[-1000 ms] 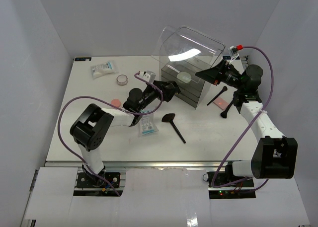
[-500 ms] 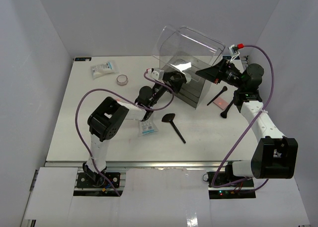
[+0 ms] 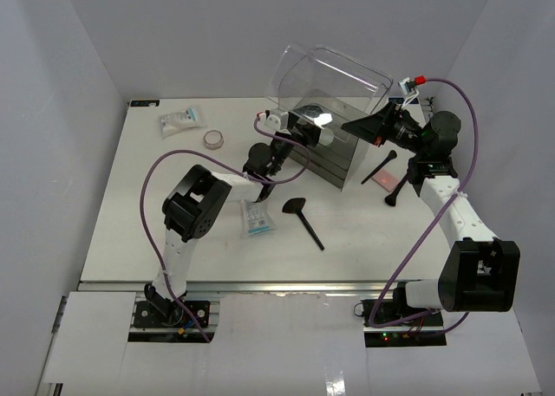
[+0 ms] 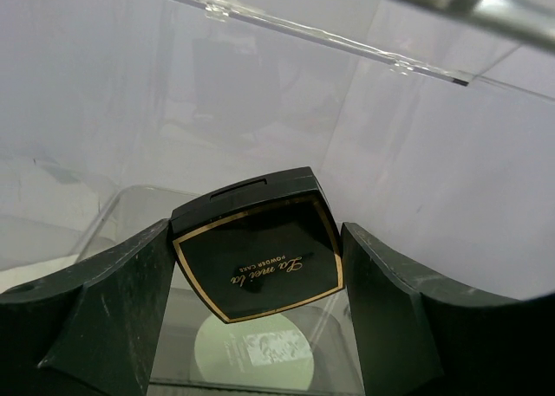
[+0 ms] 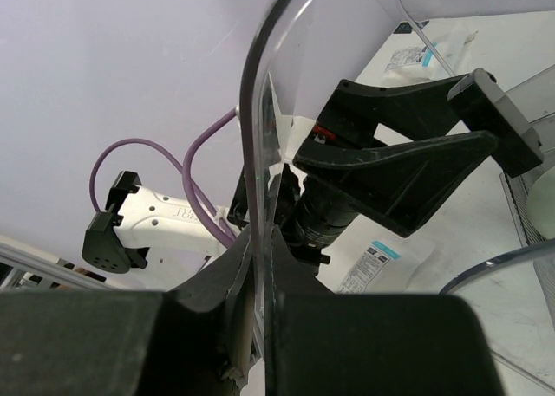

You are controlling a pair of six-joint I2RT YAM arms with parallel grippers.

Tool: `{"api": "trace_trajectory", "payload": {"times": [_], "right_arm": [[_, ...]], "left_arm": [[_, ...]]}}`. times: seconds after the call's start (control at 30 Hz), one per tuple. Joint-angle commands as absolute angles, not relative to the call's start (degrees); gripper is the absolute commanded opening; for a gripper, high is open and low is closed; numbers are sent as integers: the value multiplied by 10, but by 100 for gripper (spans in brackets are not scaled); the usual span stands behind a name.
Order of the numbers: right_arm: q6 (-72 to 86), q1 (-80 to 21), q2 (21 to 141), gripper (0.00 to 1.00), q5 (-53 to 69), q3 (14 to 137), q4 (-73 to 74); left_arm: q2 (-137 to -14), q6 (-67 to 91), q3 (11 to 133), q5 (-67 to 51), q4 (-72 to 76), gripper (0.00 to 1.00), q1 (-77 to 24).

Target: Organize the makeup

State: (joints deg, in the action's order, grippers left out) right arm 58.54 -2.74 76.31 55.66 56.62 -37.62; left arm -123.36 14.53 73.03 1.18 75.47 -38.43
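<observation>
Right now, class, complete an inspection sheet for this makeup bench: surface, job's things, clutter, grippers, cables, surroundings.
Surface: white table.
Job's things: black powder compact over the clear organizer; far packet, near packet, round compact, flat-headed brush, slim brush, pink palette loose on table.
Clutter: nothing seen.
Grippers: left gripper shut on black powder compact; right gripper shut on raised clear lid.
Cables: left purple cable, right purple cable, both looped.
Surroundings: white walls.

White table (image 3: 130, 205) fills the middle of the top view, matte and evenly lit. Plain pale grey walls box it in: back wall (image 3: 217, 32) across the top, left wall (image 3: 43, 153) and right wall (image 3: 520, 110) slanting inward. A metal rail (image 3: 286, 285) runs along the table's near edge, with white panels (image 3: 286, 344) at the bottom.
</observation>
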Motion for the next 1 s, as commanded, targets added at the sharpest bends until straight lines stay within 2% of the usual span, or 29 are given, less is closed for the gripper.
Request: {"api": "trace_trajectory", "payload": {"times": [0.0, 0.13, 0.17, 0.2, 0.23, 0.57, 0.97], "right_arm": [[594, -32, 748, 8, 582, 593, -434], [592, -31, 748, 8, 582, 590, -433], [592, -32, 748, 8, 582, 590, -433], [592, -32, 748, 8, 581, 589, -434], [591, -32, 748, 8, 581, 588, -433], [584, -31, 741, 8, 580, 585, -425], [560, -32, 736, 8, 577, 587, -399]], "left_arm": [[-1243, 120, 762, 36, 752, 46, -385], [-1247, 114, 766, 47, 726, 70, -384], [-1246, 112, 765, 48, 721, 79, -384], [-1244, 112, 764, 48, 717, 93, -385], [-1240, 112, 763, 48, 714, 98, -385], [-1181, 108, 703, 47, 714, 98, -385], [-1026, 96, 532, 33, 712, 98, -385]]}}
